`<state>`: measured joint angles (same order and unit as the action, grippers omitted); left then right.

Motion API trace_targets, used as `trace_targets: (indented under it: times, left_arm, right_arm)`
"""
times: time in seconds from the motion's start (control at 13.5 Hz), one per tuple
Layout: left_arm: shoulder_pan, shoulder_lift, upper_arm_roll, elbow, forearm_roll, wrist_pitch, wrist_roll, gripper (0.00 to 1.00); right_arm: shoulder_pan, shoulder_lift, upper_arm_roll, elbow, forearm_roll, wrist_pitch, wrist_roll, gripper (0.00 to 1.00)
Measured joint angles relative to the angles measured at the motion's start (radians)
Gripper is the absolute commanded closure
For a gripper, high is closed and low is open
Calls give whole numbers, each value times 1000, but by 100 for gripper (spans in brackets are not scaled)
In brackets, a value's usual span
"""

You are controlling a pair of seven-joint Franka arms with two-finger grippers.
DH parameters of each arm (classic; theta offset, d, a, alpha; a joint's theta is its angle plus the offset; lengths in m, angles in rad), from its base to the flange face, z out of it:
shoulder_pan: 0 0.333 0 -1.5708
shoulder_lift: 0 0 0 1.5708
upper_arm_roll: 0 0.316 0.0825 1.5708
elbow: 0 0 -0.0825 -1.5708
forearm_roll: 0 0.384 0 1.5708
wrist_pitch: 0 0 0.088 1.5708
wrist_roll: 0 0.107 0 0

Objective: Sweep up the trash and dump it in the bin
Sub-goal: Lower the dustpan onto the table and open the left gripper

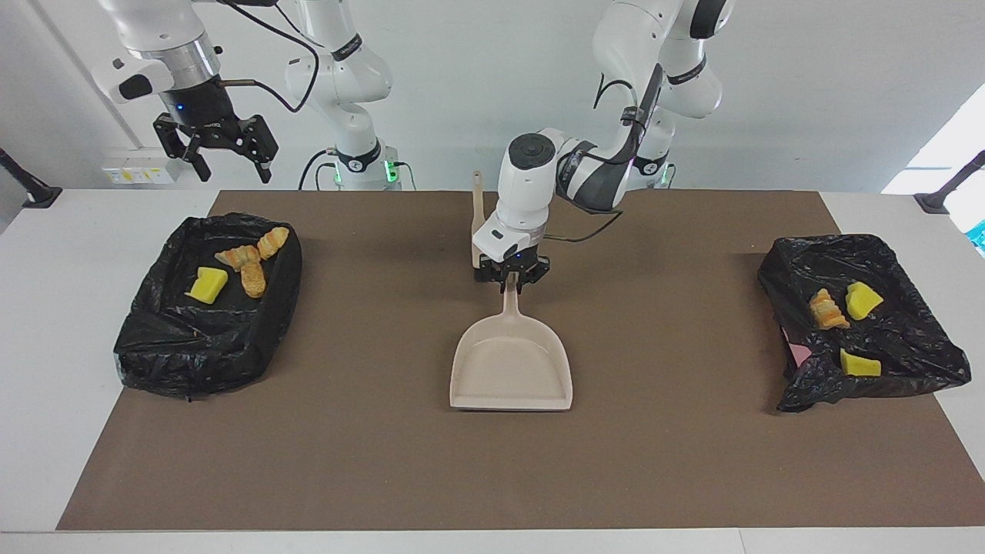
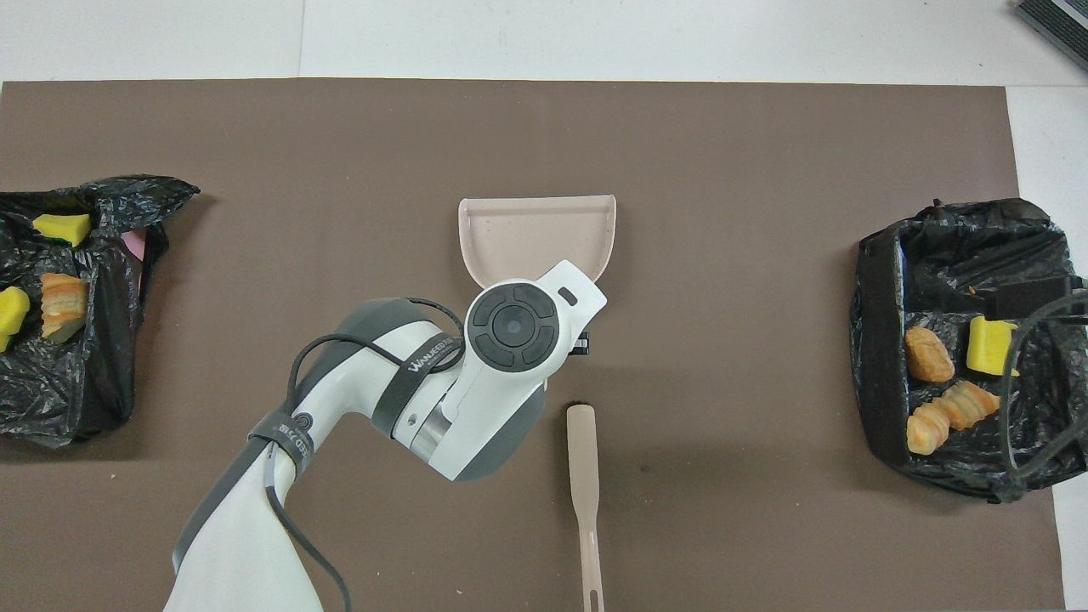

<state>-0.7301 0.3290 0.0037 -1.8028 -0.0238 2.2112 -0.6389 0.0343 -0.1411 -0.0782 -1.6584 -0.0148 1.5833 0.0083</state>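
The beige dustpan (image 1: 511, 369) (image 2: 535, 238) sits low and level at the middle of the brown mat, with nothing in it. My left gripper (image 1: 512, 282) is shut on the dustpan's handle; in the overhead view the wrist hides the grip. The trash lies in two black-bagged bins. The bin (image 1: 154, 346) (image 2: 875, 340) at the right arm's end holds a yellow sponge chunk (image 1: 206, 285) and bread-like pieces (image 1: 250, 263). The bin (image 1: 908, 369) (image 2: 85, 382) at the left arm's end holds a bread-like piece (image 1: 827, 309) and two yellow chunks (image 1: 862, 300). My right gripper (image 1: 215, 150) hangs open, high over the first bin.
A beige brush (image 1: 479, 223) (image 2: 583, 476) lies on the mat beside the left wrist, nearer to the robots than the dustpan. The brown mat (image 1: 385, 462) covers most of the white table.
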Motion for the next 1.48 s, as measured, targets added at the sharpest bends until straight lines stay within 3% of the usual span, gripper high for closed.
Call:
trace_targets:
  times: [0.52,0.96,1.48]
  left_arm:
    - [41,-19,33,8,0,-30,3,0]
    - [179,-90,39,80,0,-163,138,0]
    - [398,-149,42,198,-9,-408,446,0]
  right_arm:
    - [0,0,0,0,0,0,0,0]
    - [0,0,0,0,0,0,0,0]
    - [0,0,0,0,0,0,0,0]
